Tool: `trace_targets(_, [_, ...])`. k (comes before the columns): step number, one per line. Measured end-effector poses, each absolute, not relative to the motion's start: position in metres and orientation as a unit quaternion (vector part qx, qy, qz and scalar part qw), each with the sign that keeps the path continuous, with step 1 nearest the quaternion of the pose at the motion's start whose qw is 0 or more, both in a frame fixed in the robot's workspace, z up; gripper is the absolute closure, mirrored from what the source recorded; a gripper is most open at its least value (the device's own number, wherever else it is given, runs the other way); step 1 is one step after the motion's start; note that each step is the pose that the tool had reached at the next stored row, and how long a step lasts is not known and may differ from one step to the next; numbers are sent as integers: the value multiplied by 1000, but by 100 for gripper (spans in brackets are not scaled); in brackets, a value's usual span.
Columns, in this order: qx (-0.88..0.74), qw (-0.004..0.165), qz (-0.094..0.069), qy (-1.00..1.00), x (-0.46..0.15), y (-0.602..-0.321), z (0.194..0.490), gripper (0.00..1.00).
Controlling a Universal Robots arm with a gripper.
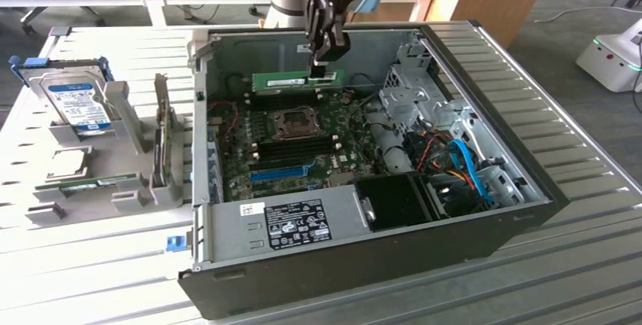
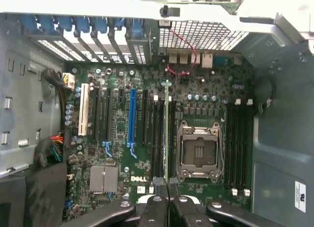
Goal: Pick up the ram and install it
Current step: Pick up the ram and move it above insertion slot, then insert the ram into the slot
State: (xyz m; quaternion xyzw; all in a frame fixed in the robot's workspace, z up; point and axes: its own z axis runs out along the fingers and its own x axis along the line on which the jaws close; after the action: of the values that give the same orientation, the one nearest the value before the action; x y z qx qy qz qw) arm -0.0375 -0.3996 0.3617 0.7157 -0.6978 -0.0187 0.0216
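Green, thin and flat, the ram (image 1: 286,80) hangs in our black fingers (image 2: 160,187), clamped tight above the chip-studded motherboard (image 1: 301,148).

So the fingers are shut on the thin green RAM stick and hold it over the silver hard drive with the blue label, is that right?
Not quite: the fingers are shut on the thin green RAM stick, but hold it over the green motherboard inside the open black computer case, not the silver hard drive, as the exterior view shows.
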Motion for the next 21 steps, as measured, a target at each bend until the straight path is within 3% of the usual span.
trace_targets(21, [716, 22, -19, -698, -35, -401, 362, 88])
